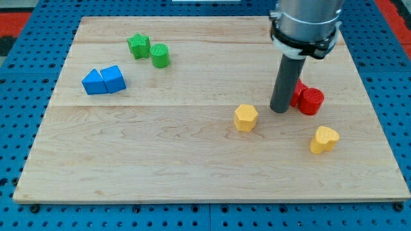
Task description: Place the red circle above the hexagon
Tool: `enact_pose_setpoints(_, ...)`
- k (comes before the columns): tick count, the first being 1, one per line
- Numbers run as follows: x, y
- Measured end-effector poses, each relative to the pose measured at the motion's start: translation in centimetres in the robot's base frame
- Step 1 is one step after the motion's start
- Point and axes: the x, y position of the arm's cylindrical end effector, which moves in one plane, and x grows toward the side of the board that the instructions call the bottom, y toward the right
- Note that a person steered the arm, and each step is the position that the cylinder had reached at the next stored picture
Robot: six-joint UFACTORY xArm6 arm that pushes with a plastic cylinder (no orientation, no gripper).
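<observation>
The arm carries no gripper, only a dark rod whose tip (280, 110) rests on the pale wooden desk (192, 160), just right of the yellow hexagon block (245, 118). The red circle block (312, 101) sits farther right of the hexagon, beside a half-hidden second red block (298, 92). The approach seems under way; next the tip likely must round the circle and push it leftward, to the view's top of the hexagon.

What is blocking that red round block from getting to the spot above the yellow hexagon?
My own rod and another red block. My tip sits just to the view's left of the red circle, between it and the bare board above the yellow hexagon. One other block lies on that path. A second red block is tucked behind the rod, touching the circle.
</observation>
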Motion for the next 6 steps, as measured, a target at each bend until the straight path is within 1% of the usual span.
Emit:
enact_pose_setpoints(1,-2.4,-9.3)
enact_pose_setpoints(2,3.0,-8.4)
enact_pose_setpoints(3,5.4,2.7)
enact_pose_setpoints(4,4.3,-1.1)
enact_pose_setpoints(5,1.3,3.7)
enact_pose_setpoints(6,1.5,8.5)
